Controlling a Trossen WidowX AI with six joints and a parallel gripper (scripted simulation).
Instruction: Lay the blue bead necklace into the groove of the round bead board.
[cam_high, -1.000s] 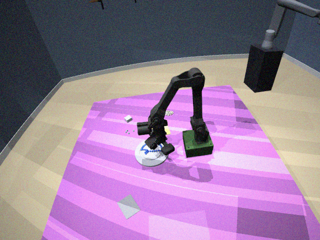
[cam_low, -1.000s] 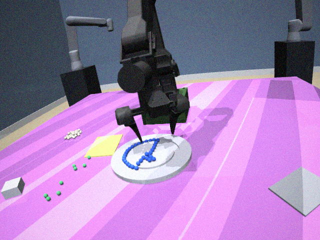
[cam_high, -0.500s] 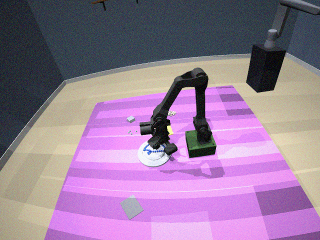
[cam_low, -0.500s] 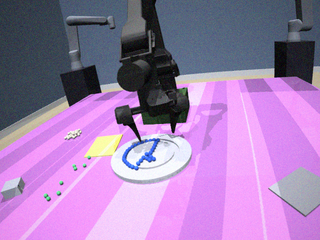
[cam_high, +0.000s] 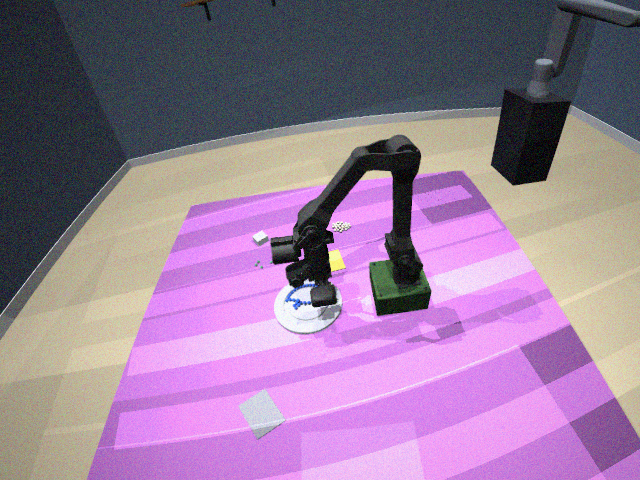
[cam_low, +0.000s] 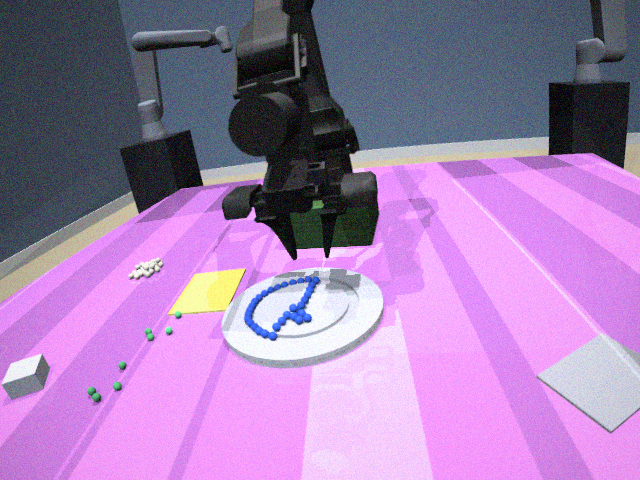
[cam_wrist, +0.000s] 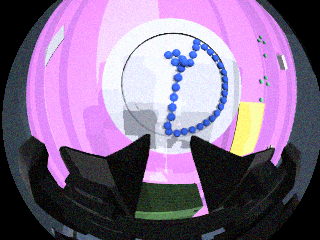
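The blue bead necklace (cam_high: 297, 298) (cam_low: 250, 313) (cam_wrist: 222, 83) lies on the round white bead board (cam_high: 305, 322) (cam_low: 330, 346) (cam_wrist: 143, 80). One stretch follows the groove along one side. The rest cuts straight across the middle, with a small bunch of beads there. My gripper (cam_high: 309, 281) (cam_low: 310, 255) (cam_wrist: 171, 139) hangs a little above the back edge of the board, near the necklace's far end. Its fingers stand partly apart, with nothing between them, and they do not touch the beads.
A yellow sheet (cam_low: 209, 291) (cam_high: 337, 260) lies just beside the board. Loose green beads (cam_low: 149, 335), a white bead pile (cam_low: 146, 268) and a grey cube (cam_low: 24, 374) lie beyond it. A grey sheet (cam_low: 599, 382) lies apart. The arm's green base (cam_high: 398, 294) stands behind the board.
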